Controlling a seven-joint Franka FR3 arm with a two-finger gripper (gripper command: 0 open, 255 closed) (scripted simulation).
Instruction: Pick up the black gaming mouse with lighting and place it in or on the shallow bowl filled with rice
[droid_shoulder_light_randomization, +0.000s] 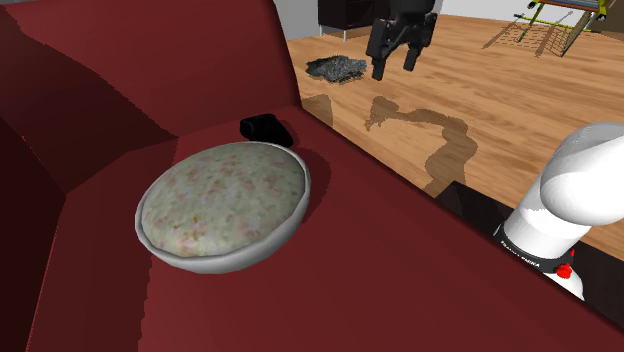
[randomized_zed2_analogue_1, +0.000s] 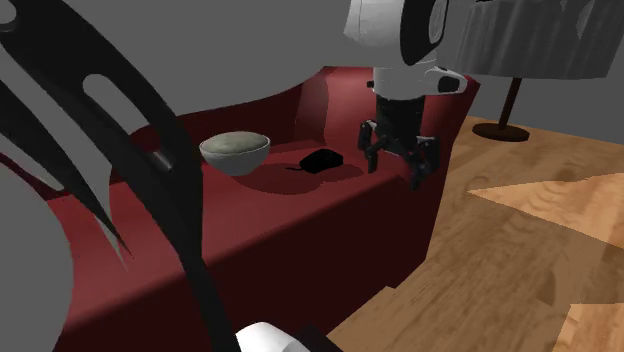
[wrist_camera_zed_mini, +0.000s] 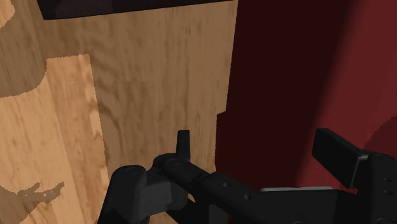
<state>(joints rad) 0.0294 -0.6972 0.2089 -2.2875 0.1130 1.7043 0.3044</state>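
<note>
Gripper (droid_shoulder_light_randomization: 394, 70) jaws released, empty, over wood-grain floor (droid_shoulder_light_randomization: 500, 100) past maroon sofa (droid_shoulder_light_randomization: 380, 270) edge; blocky black mouse (droid_shoulder_light_randomization: 265, 128) near round, rice-mounded bowl (droid_shoulder_light_randomization: 285, 228).

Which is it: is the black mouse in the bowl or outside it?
Outside. The mouse lies on the red seat beside the bowl, apart from it.

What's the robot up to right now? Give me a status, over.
Gripper open, empty, above the red sofa's edge. Black mouse on the sofa beside the bowl, untouched. No obstacle seen between gripper and mouse.
</note>
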